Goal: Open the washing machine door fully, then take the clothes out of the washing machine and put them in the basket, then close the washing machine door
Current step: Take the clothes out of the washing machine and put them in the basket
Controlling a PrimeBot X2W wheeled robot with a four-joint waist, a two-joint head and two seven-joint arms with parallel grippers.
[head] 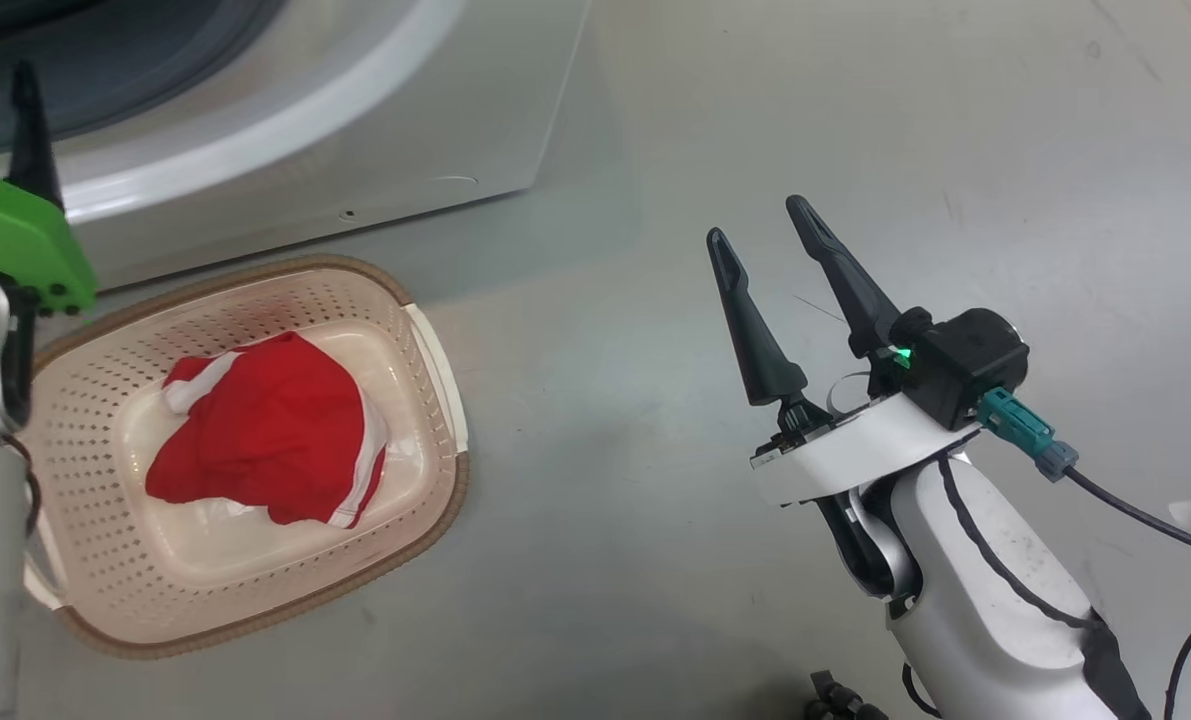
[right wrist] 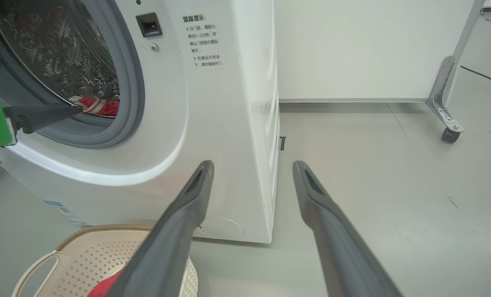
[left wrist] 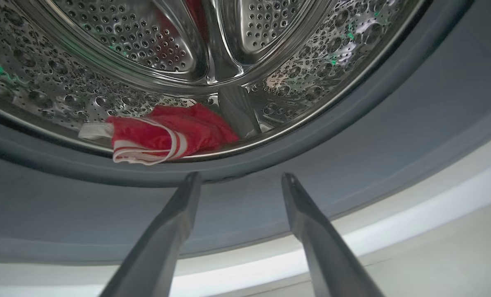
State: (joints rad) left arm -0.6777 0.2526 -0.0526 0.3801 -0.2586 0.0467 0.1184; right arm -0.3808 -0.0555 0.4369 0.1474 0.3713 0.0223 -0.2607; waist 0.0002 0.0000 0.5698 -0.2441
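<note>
The white front-loading washing machine (right wrist: 212, 103) stands with its mouth open, its steel perforated drum (left wrist: 146, 41) ringed by a grey gasket (left wrist: 352, 136). Just in front of the machine sits the cream perforated basket (head: 85, 470), brown-rimmed, holding a crumpled red garment (head: 275, 430) edged in white. Another red piece (left wrist: 167, 134) with white stripes lies at the drum's front lip. The left gripper (left wrist: 241, 177) hovers at the machine's mouth, the right gripper (head: 757, 222) beyond its corner; both are spread wide and empty.
</note>
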